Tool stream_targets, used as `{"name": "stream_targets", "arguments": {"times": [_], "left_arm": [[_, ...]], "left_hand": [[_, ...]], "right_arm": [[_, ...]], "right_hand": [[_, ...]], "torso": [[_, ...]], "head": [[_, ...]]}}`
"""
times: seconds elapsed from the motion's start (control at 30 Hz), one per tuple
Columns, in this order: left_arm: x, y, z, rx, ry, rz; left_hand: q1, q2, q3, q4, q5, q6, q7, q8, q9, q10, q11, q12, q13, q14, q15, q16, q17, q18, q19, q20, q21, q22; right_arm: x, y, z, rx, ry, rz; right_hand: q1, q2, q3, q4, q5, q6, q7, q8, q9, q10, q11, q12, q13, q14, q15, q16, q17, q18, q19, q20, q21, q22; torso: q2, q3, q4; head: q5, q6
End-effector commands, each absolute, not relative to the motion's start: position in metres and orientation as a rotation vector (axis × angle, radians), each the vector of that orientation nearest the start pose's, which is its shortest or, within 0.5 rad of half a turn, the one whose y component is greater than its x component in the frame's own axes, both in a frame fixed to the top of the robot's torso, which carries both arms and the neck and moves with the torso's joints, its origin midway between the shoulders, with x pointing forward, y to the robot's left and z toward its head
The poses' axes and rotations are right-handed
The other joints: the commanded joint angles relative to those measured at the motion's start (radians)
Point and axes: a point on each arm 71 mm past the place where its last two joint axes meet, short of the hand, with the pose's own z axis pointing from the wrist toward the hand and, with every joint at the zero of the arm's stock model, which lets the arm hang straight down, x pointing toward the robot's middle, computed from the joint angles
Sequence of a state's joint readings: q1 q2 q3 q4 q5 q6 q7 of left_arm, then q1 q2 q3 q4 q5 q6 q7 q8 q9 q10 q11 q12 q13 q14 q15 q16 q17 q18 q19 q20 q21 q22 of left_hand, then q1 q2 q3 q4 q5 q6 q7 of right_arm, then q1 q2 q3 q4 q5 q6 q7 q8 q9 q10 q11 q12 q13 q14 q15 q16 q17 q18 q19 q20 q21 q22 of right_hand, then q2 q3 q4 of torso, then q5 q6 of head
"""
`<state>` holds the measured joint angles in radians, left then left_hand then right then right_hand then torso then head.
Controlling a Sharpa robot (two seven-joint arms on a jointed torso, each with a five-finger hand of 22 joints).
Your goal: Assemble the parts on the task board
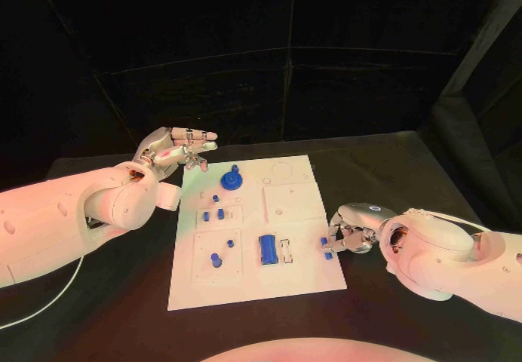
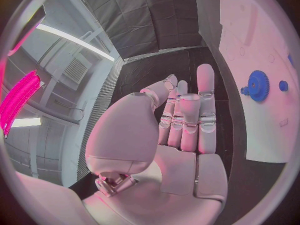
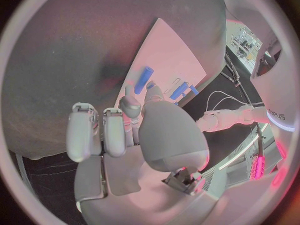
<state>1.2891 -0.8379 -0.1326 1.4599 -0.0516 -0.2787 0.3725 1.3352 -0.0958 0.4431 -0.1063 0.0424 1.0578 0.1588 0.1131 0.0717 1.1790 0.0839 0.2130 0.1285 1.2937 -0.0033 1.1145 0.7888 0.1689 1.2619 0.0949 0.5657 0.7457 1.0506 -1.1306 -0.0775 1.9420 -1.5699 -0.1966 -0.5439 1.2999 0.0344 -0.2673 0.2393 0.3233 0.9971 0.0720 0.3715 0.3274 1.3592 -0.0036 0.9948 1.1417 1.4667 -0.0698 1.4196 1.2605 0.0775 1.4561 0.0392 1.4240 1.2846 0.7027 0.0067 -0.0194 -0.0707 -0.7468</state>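
The white task board (image 1: 299,204) lies in the middle of the black table. On it are a blue gear (image 1: 231,179) (image 2: 257,85), a long blue block (image 1: 268,249) and several small blue parts (image 1: 219,214). My left hand (image 1: 176,151) (image 2: 187,120) hovers off the board's far left corner, fingers apart and holding nothing. My right hand (image 1: 354,230) (image 3: 134,130) sits at the board's right edge with its fingers curled. Its fingertips (image 3: 129,101) are right at a small blue peg (image 1: 324,241) (image 3: 144,78); whether they grip it is unclear.
A pale cable (image 1: 44,298) runs over the table under my left arm. Black curtains close off the back, and the table's far edge (image 1: 327,139) lies just beyond the board.
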Motion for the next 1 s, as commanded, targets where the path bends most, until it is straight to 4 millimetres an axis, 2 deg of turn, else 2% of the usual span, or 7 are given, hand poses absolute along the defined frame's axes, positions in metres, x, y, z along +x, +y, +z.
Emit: {"name": "stream_targets", "arguments": {"times": [0.03,0.33,0.6,0.83,0.9,1.0], "left_arm": [[0.505,0.223,-0.171,-1.010,1.476,-1.489],[0.505,0.224,-0.171,-1.010,1.477,-1.489],[0.505,0.224,-0.172,-1.013,1.486,-1.491],[0.505,0.224,-0.172,-1.015,1.489,-1.491],[0.505,0.225,-0.172,-1.015,1.489,-1.491],[0.505,0.225,-0.172,-1.015,1.490,-1.491]], "left_hand": [[-0.003,0.010,-0.004,0.001,0.006,-0.006,0.003,0.002,-0.002,-0.008,-0.001,0.005,0.002,-0.006,0.002,-0.005,-0.002,0.012,-0.006,0.001,-0.004,-0.001],[-0.003,0.010,-0.004,0.001,0.006,-0.006,0.003,0.002,-0.002,-0.008,-0.001,0.005,0.002,-0.006,0.002,-0.005,-0.002,0.012,-0.006,0.001,-0.004,-0.001],[-0.004,0.012,-0.008,0.002,0.006,-0.008,0.004,0.002,-0.002,-0.012,0.001,0.008,0.003,-0.008,0.004,-0.006,-0.006,0.011,-0.007,0.002,-0.005,-0.002],[-0.004,0.012,-0.008,0.002,0.006,-0.008,0.004,0.002,-0.002,-0.012,0.001,0.008,0.003,-0.008,0.004,-0.006,-0.006,0.011,-0.007,0.002,-0.005,-0.002],[-0.004,0.012,-0.008,0.002,0.006,-0.008,0.004,0.002,-0.002,-0.012,0.001,0.008,0.003,-0.008,0.004,-0.006,-0.006,0.011,-0.007,0.002,-0.005,-0.002],[-0.004,0.012,-0.008,0.002,0.006,-0.008,0.004,0.002,-0.002,-0.012,0.001,0.008,0.003,-0.008,0.004,-0.006,-0.006,0.011,-0.007,0.002,-0.005,-0.002]], "right_arm": [[0.369,-0.230,-0.233,-0.104,1.997,0.313],[0.371,-0.220,-0.238,-0.139,1.990,0.272],[0.371,-0.210,-0.245,-0.246,2.029,0.198],[0.370,-0.205,-0.247,-0.292,2.031,0.145],[0.369,-0.204,-0.246,-0.271,2.029,0.147],[0.368,-0.205,-0.246,-0.216,2.038,0.168]], "right_hand": [[0.011,-0.007,-0.002,0.001,-0.006,0.001,0.002,-0.002,0.003,-0.006,-0.001,-0.006,0.000,0.049,-0.003,-0.002,0.000,-0.018,-0.002,-0.002,-0.005,0.001],[0.033,-0.011,-0.003,-0.008,-0.011,-0.005,0.004,-0.007,0.010,-0.009,0.001,-0.015,-0.004,0.049,-0.003,-0.005,-0.003,-0.018,-0.003,-0.002,-0.007,-0.002],[0.107,-0.015,0.007,-0.053,-0.015,-0.011,0.007,-0.015,0.022,-0.018,0.002,-0.033,-0.012,0.048,-0.001,-0.008,-0.004,-0.018,-0.004,-0.001,-0.009,-0.003],[0.205,0.033,0.072,-0.102,-0.014,-0.006,0.002,-0.027,0.028,-0.025,-0.004,-0.047,-0.019,0.050,-0.006,-0.006,0.003,-0.019,0.000,-0.005,-0.006,0.005],[0.211,0.050,0.097,-0.098,0.016,-0.005,0.001,-0.034,0.027,-0.025,-0.007,-0.049,-0.019,0.050,-0.007,-0.006,0.004,-0.020,0.002,-0.006,-0.004,0.008],[0.214,0.060,0.126,-0.092,0.043,-0.003,-0.002,-0.040,0.027,-0.023,-0.008,-0.049,-0.018,0.051,-0.009,-0.004,0.009,-0.020,0.003,-0.008,-0.003,0.011]], "torso": [[0.001,-0.0008,-0.0013],[0.001,-0.0018,0.0012],[0.001,-0.0018,0.0004],[0.000,-0.0012,0.0010],[0.000,-0.0011,0.0010],[0.001,-0.0010,0.0006]], "head": [[0.001,-0.001],[0.003,-0.003],[0.008,-0.004],[0.010,-0.007],[0.011,-0.007],[0.014,-0.006]]}}
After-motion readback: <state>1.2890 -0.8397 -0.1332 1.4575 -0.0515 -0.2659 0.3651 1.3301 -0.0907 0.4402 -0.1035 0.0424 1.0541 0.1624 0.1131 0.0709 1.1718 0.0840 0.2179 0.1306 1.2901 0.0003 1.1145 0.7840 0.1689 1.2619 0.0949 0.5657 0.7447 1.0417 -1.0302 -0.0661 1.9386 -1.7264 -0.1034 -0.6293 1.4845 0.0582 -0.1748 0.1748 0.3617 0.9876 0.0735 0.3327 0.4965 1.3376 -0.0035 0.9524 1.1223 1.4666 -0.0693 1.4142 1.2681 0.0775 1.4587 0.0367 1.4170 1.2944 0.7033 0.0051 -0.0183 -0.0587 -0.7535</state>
